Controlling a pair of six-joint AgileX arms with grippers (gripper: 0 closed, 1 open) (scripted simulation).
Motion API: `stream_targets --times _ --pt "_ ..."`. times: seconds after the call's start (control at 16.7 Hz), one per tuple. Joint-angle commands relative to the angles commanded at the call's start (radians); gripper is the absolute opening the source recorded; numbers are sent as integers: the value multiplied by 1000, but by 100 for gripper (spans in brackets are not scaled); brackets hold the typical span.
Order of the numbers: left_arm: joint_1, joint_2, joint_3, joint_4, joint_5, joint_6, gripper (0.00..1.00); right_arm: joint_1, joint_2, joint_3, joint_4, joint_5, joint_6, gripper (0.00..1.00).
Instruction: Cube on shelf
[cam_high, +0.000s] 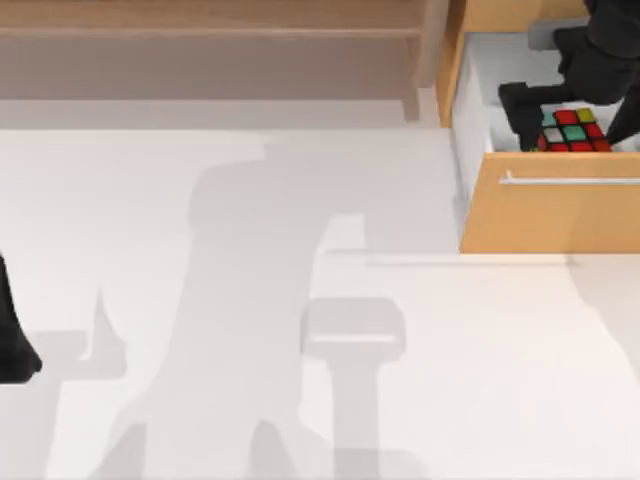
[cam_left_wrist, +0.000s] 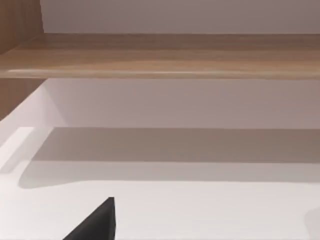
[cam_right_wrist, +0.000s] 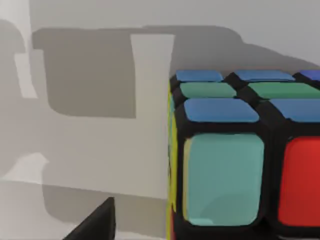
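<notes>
Cube: the small puzzle cube with coloured stickers on a black frame (cam_right_wrist: 240, 165) lies in our open orange-tan drawer (cam_high: 550, 205), at the table's right.
Right gripper (cam_high: 560, 115): around the cube; whether it grips, we cannot tell.
Handling: we judge it light, rigid, smooth; hold two flat opposite faces.
Shelf: the long light-brown wooden shelf (cam_high: 210, 30) is well apart.
Left arm (cam_high: 12, 340): parked at the left edge.

The cube (cam_high: 573, 131) is a small puzzle cube with a black frame and coloured stickers; from above its upper face shows red, green, yellow and white squares. It sits inside an open drawer at the far right of the table, close to the drawer's front panel. In the right wrist view the cube (cam_right_wrist: 235, 155) shows blue, green, teal and red stickers. The shelf (cam_high: 210, 35) is a long light-brown wooden unit along the far edge, with a horizontal board (cam_left_wrist: 165, 55) and an upright side panel (cam_high: 432, 45)
</notes>
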Motion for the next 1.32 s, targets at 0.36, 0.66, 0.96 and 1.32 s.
stream_targets --times 0.36,0.66,0.96,1.32 --pt "0 0 0 0 0 0 100 0 3 1 3 0 0 85" --pt "0 0 0 0 0 0 100 0 3 1 3 0 0 47" --pt "0 0 0 0 0 0 100 0 3 1 3 0 0 10" --pt "0 0 0 0 0 0 100 0 3 1 3 0 0 0"
